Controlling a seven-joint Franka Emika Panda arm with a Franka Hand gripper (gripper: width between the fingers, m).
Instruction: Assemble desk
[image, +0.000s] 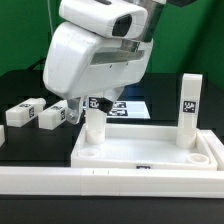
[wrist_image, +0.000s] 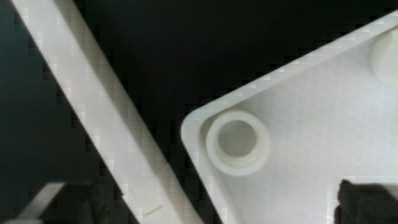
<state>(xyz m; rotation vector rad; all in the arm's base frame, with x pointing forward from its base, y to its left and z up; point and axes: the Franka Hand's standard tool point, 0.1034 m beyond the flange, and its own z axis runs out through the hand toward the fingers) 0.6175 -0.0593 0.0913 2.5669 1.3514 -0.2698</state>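
The white tray-like tabletop lies near the front bar. One white leg with a tag stands upright at its far corner on the exterior view's right. A second leg stands upright at its far corner on the exterior view's left. My gripper hangs in front of that leg. Two loose legs lie on the table to the exterior view's left. In the wrist view my gripper is open; its dark fingertips stand wide apart with nothing between them, over a tabletop corner with an empty round socket.
A long white border bar runs along the front of the tabletop; it also crosses the wrist view beside the corner. The marker board lies behind the tabletop. The table surface is black.
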